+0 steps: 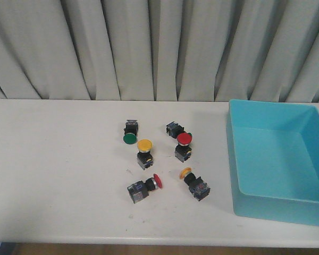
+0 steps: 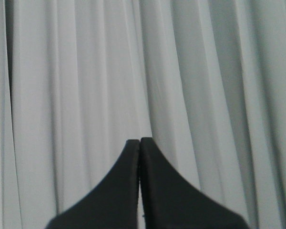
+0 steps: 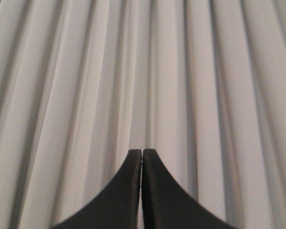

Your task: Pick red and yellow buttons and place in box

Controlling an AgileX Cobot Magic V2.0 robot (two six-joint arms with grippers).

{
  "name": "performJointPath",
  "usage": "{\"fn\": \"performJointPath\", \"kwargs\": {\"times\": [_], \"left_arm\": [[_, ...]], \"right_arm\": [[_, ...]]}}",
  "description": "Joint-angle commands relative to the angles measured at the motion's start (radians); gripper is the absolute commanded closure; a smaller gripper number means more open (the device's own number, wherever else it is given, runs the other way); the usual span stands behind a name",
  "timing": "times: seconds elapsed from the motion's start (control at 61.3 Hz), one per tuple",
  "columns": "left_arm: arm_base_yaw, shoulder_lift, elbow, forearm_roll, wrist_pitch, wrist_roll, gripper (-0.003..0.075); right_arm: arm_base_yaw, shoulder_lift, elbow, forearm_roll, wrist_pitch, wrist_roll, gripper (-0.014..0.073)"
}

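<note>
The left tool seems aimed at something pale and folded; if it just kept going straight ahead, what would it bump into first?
Most likely the grey curtain. The left tool, shut and empty, points squarely at its folds with nothing between, though how far away it hangs is unclear.

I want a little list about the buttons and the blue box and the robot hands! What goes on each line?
red buttons: two, one upright, one on its side
yellow buttons: two, one upright, one tipped over
green buttons: one clear; one partly hidden behind the upright red one
box: turquoise, right of the buttons, nothing inside
left gripper: shut, facing the curtain
right gripper: shut, holding nothing
table: white
</note>
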Motion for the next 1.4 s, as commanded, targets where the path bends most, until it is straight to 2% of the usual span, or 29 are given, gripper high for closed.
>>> {"fn": "performJointPath", "kwargs": {"times": [0.0,0.082,0.179,0.245,0.424,0.62,0.685,0.815,0.962,1.076,1.158,1.272,1.386], "left_arm": [[-0.001,0.205,-0.185,0.034,0.0,0.106,0.0727],[-0.004,0.397,-0.353,0.043,0.125,0.151,0.0727],[-0.014,0.574,-0.515,0.018,0.328,0.041,0.0727],[-0.015,0.663,-0.58,0.011,0.389,-0.006,0.0727],[-0.015,0.822,-0.625,0.011,0.364,-0.017,0.0726],[-0.019,0.848,-0.625,0.011,0.299,-0.017,0.0726],[-0.028,0.848,-0.627,0.011,0.292,-0.017,0.0725],[-0.044,0.856,-0.677,0.011,0.407,-0.017,0.0692],[-0.078,0.894,-0.787,0.011,0.512,-0.017,0.0555],[-0.125,0.925,-0.878,0.011,0.584,-0.042,0.0367],[-0.161,0.949,-0.925,0.011,0.604,-0.042,0.0237],[-0.216,0.982,-0.948,0.011,0.6,-0.042,0.0108],[-0.296,1.044,-0.984,-0.004,0.581,-0.042,0.0091]], "right_arm": [[0.003,0.196,-0.19,-0.097,0.13,-0.006,0.0596],[0.003,0.353,-0.313,-0.112,0.255,0.015,0.0596],[0.003,0.484,-0.384,-0.104,0.298,0.054,0.0596],[0.003,0.539,-0.389,-0.102,0.29,0.054,0.0596],[0.089,0.623,-0.388,-0.107,0.274,0.054,0.0596],[0.143,0.627,-0.388,-0.102,0.333,0.064,0.0587],[0.143,0.627,-0.388,-0.093,0.343,0.066,0.0567],[0.143,0.627,-0.388,-0.089,0.38,0.064,0.0472],[0.143,0.631,-0.388,-0.089,0.452,0.024,0.0282],[0.143,0.651,-0.388,-0.089,0.519,0.015,0.0109],[0.143,0.667,-0.388,-0.089,0.542,0.015,0.002],[0.143,0.677,-0.388,-0.084,0.558,0.016,-0.0025],[0.143,0.677,-0.388,-0.06,0.602,0.017,-0.0012]]}}
